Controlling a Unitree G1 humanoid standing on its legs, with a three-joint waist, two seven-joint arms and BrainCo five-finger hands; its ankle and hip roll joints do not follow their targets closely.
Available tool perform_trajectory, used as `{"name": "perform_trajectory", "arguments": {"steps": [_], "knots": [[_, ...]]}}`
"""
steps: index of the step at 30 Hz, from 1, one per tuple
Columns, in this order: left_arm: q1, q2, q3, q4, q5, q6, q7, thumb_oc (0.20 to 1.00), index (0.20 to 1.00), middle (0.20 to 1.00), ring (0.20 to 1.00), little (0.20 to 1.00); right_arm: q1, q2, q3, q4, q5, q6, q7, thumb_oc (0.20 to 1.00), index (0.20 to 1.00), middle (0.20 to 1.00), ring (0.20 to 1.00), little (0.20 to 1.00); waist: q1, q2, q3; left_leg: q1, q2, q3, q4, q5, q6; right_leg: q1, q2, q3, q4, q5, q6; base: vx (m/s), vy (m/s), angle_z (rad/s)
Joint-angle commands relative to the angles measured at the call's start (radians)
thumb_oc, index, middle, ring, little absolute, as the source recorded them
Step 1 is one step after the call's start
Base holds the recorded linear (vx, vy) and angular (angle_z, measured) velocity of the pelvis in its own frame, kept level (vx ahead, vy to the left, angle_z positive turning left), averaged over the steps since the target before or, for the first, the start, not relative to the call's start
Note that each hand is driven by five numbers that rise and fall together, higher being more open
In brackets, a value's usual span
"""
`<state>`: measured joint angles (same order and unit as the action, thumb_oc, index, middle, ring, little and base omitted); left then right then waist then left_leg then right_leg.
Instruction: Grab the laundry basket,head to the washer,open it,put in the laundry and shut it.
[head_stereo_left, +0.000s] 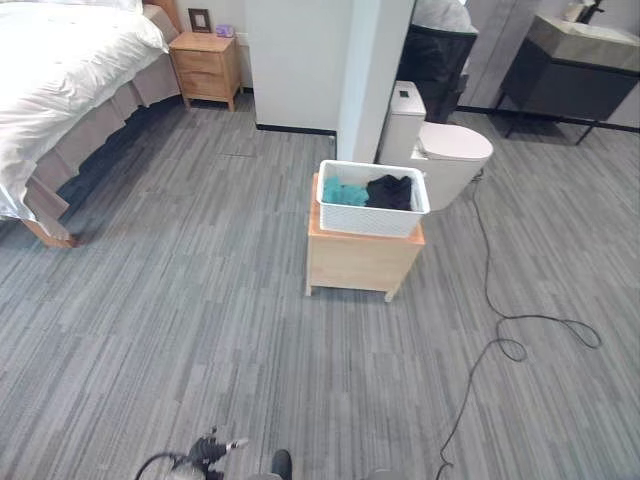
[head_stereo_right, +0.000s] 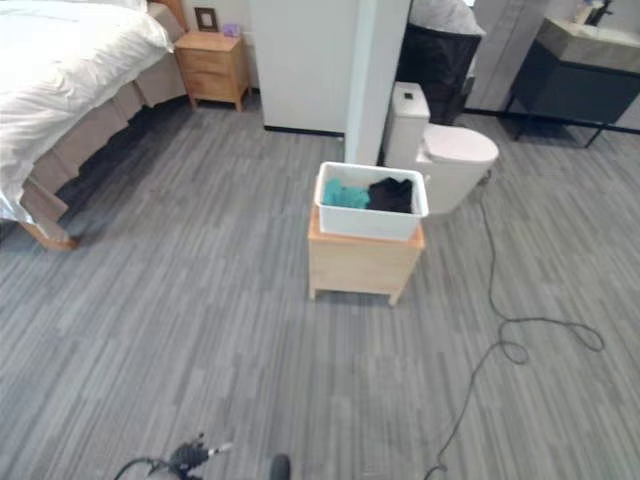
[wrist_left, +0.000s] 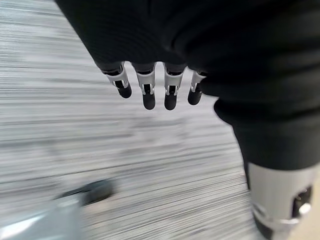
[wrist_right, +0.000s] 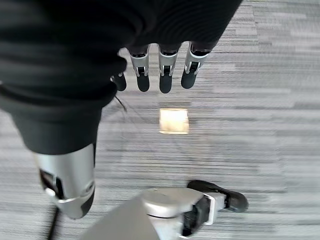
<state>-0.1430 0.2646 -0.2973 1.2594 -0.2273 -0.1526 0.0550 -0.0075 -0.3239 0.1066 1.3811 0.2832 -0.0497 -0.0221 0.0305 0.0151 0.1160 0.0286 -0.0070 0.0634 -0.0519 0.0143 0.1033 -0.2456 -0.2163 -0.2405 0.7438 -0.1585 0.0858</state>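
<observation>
White lattice laundry basket (head_stereo_left: 372, 212) holds teal and seemingly black clothes; left hand (wrist_left: 150, 85) and right hand (wrist_right: 160, 70) hang relaxed.

A small wooden cabinet (head_stereo_left: 362, 258) stands on the grey striped floor (head_stereo_left: 180, 320), carrying a white laundry basket (head_stereo_left: 372, 212) with teal and black clothes (head_stereo_left: 368, 191) inside.

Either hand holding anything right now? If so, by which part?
Nothing held. The left hand and right hand hang over bare floor, fingers relaxed. The laundry basket sits untouched on a wooden stand.
</observation>
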Motion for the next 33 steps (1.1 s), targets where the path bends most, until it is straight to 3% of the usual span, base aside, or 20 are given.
{"name": "perform_trajectory", "arguments": {"steps": [1,3,7,10,12,14,16,18,19,20,21,22,23,25,26,27,28,29,31,33], "knots": [[0.043,0.034,0.038,-0.023,-0.006,-0.026,0.0,1.0,1.0,1.0,1.0,1.0,-0.049,-0.055,-0.049,-0.008,0.091,-0.042,-0.051,1.0,1.0,1.0,1.0,1.0,0.0,-0.037,0.017,-0.071,0.054,0.061,0.102,-0.057,-0.092,0.109,-0.031,-0.034,-0.346,0.162,0.052,0.3,-0.092,0.11],[0.052,0.037,0.04,-0.05,-0.006,-0.03,-0.001,1.0,1.0,1.0,1.0,1.0,-0.054,-0.071,-0.069,-0.019,0.101,-0.045,-0.066,1.0,1.0,1.0,1.0,1.0,-0.005,-0.039,0.022,-0.041,0.059,0.067,0.095,-0.068,-0.103,0.113,-0.033,-0.058,-0.491,0.181,0.051,0.27,-0.143,0.07],[0.036,0.034,0.035,-0.067,0.003,-0.04,0.008,1.0,1.0,1.0,1.0,1.0,-0.064,-0.095,-0.126,-0.017,0.151,-0.048,-0.093,1.0,1.0,1.0,1.0,1.0,-0.029,-0.051,0.031,0.035,0.056,0.039,0.082,-0.12,-0.13,0.084,-0.05,0.044,-0.71,0.276,0.106,0.32,-0.176,-0.01],[0.033,0.031,0.027,-0.067,0.012,-0.049,0.006,1.0,1.0,1.0,1.0,1.0,-0.053,-0.098,-0.134,0.004,0.167,-0.039,-0.071,1.0,1.0,1.0,1.0,1.0,-0.042,-0.049,0.02,0.102,0.066,0.009,0.057,-0.148,-0.143,0.058,-0.058,0.117,-0.782,0.323,0.133,0.34,-0.187,0.18],[0.035,0.027,0.026,-0.052,0.021,-0.053,0.001,1.0,1.0,1.0,1.0,1.0,-0.043,-0.099,-0.124,0.023,0.151,-0.037,-0.058,1.0,1.0,1.0,1.0,1.0,-0.044,-0.046,0.003,0.168,0.077,-0.038,0.021,-0.168,-0.155,0.046,-0.045,0.116,-0.813,0.344,0.145,0.39,-0.223,0.01],[0.045,0.026,0.032,-0.044,0.019,-0.053,-0.007,1.0,1.0,1.0,1.0,1.0,-0.029,-0.098,-0.119,0.039,0.135,-0.032,-0.048,1.0,1.0,1.0,1.0,1.0,-0.055,-0.048,-0.016,0.207,0.095,-0.039,0.002,-0.176,-0.168,0.051,-0.035,0.109,-0.813,0.352,0.147,0.36,-0.244,-0.1],[0.051,0.021,0.034,-0.037,0.021,-0.054,-0.008,1.0,1.0,1.0,1.0,1.0,-0.012,-0.096,-0.121,0.048,0.133,-0.034,-0.045,1.0,1.0,1.0,1.0,1.0,-0.065,-0.048,-0.03,0.22,0.112,-0.048,0.004,-0.175,-0.177,0.064,-0.018,0.134,-0.806,0.353,0.14,0.23,-0.2,-0.2],[0.041,0.012,0.038,-0.027,-0.001,-0.056,-0.004,1.0,1.0,1.0,1.0,1.0,0.01,-0.091,-0.12,0.057,0.146,-0.041,-0.031,1.0,1.0,1.0,1.0,1.0,-0.087,-0.043,-0.035,0.21,0.161,-0.078,0.048,-0.151,-0.196,0.047,0.029,0.222,-0.724,0.325,0.111,0.24,-0.356,0.16],[0.021,0.005,0.04,-0.009,-0.027,-0.059,0.003,1.0,1.0,1.0,1.0,1.0,0.016,-0.075,-0.103,0.074,0.16,-0.047,-0.03,1.0,1.0,1.0,1.0,1.0,-0.096,-0.026,-0.034,0.148,0.221,-0.105,0.183,-0.068,-0.212,0.034,0.107,0.268,-0.641,0.257,0.069,0.25,-0.473,0.87],[0.012,0.007,0.041,-0.021,-0.05,-0.058,0.003,1.0,1.0,1.0,1.0,1.0,0.019,-0.068,-0.102,0.067,0.172,-0.05,-0.036,1.0,1.0,1.0,1.0,1.0,-0.09,-0.037,-0.025,0.062,0.22,-0.117,0.315,0.003,-0.204,0.041,0.112,0.256,-0.626,0.241,0.044,0.24,-0.618,0.92],[0.01,0.007,0.063,-0.046,-0.083,-0.058,0.015,1.0,1.0,1.0,1.0,1.0,0.009,-0.062,-0.077,0.047,0.177,-0.053,-0.037,1.0,1.0,1.0,1.0,1.0,-0.064,-0.062,0.013,-0.072,0.189,-0.171,0.573,0.055,-0.155,0.096,0.122,0.225,-0.646,0.224,0.001,0.14,-0.489,0.55],[0.007,0.01,0.068,-0.054,-0.091,-0.06,0.028,1.0,1.0,1.0,1.0,1.0,0.006,-0.06,-0.068,0.03,0.18,-0.057,-0.047,1.0,1.0,1.0,1.0,1.0,-0.059,-0.079,0.022,-0.115,0.179,-0.172,0.614,0.07,-0.138,0.12,0.127,0.237,-0.658,0.212,-0.017,0.19,-0.452,-0.16],[0.001,0.017,0.068,-0.069,-0.099,-0.063,0.036,1.0,1.0,1.0,1.0,1.0,0.005,-0.061,-0.068,0.011,0.185,-0.06,-0.05,1.0,1.0,1.0,1.0,1.0,-0.052,-0.088,0.031,-0.153,0.181,-0.157,0.612,0.072,-0.132,0.14,0.128,0.246,-0.66,0.202,-0.022,0.3,-0.196,-0.54],[-0.002,0.028,0.04,-0.161,-0.091,-0.061,0.043,1.0,1.0,1.0,1.0,1.0,0.011,-0.086,-0.074,-0.092,0.191,-0.072,-0.058,1.0,1.0,1.0,1.0,1.0,-0.045,-0.084,0.039,-0.197,0.211,-0.07,0.412,0.054,-0.162,0.191,0.117,0.234,-0.671,0.157,-0.016,0.4,0.05,-0.13],[0.003,0.036,0.014,-0.24,-0.06,-0.052,0.038,1.0,1.0,1.0,1.0,1.0,0.007,-0.114,-0.081,-0.161,0.185,-0.078,-0.058,1.0,1.0,1.0,1.0,1.0,-0.035,-0.055,0.036,-0.225,0.206,-0.079,0.221,0.084,-0.187,0.203,0.127,0.241,-0.663,0.127,-0.007,0.29,0.157,0.16],[0.005,0.035,0.014,-0.242,-0.06,-0.05,0.039,1.0,1.0,1.0,1.0,1.0,0.009,-0.115,-0.082,-0.163,0.185,-0.077,-0.058,1.0,1.0,1.0,1.0,1.0,-0.035,-0.057,0.038,-0.214,0.204,-0.078,0.207,0.09,-0.188,0.208,0.125,0.239,-0.661,0.123,-0.007,0.43,0.226,-0.42],[0.02,0.051,-0.01,-0.362,-0.014,-0.036,0.036,1.0,1.0,1.0,1.0,1.0,-0.001,-0.139,-0.091,-0.258,0.19,-0.087,-0.069,1.0,1.0,1.0,1.0,1.0,-0.011,-0.028,0.043,-0.256,0.181,-0.111,0.047,0.134,-0.202,0.249,0.13,0.239,-0.654,0.087,-0.004,0.46,0.203,-0.19],[0.03,0.06,-0.026,-0.431,0.047,-0.019,0.033,1.0,1.0,1.0,1.0,1.0,-0.004,-0.15,-0.106,-0.355,0.183,-0.093,-0.085,1.0,1.0,1.0,1.0,1.0,0.002,-0.02,0.036,-0.27,0.162,-0.123,-0.002,0.137,-0.211,0.285,0.121,0.244,-0.663,0.072,0.009,0.58,0.275,-0.15],[0.061,0.064,-0.011,-0.498,0.077,-0.004,0.019,1.0,1.0,1.0,1.0,1.0,0.011,-0.155,-0.119,-0.457,0.143,-0.085,-0.091,1.0,1.0,1.0,1.0,1.0,0.008,-0.002,0.008,-0.242,0.166,-0.108,-0.004,0.156,-0.211,0.324,0.104,0.249,-0.683,0.062,0.032,0.42,0.226,-0.07],[0.078,0.072,0.011,-0.513,0.142,0.023,0.035,1.0,1.0,1.0,1.0,1.0,0.017,-0.143,-0.128,-0.558,0.11,-0.067,-0.087,1.0,1.0,1.0,1.0,1.0,0.028,-0.012,-0.021,-0.23,0.127,-0.104,0.057,0.12,-0.188,0.335,0.041,0.263,-0.65,0.07,0.06,0.44,0.325,-0.48]]}}
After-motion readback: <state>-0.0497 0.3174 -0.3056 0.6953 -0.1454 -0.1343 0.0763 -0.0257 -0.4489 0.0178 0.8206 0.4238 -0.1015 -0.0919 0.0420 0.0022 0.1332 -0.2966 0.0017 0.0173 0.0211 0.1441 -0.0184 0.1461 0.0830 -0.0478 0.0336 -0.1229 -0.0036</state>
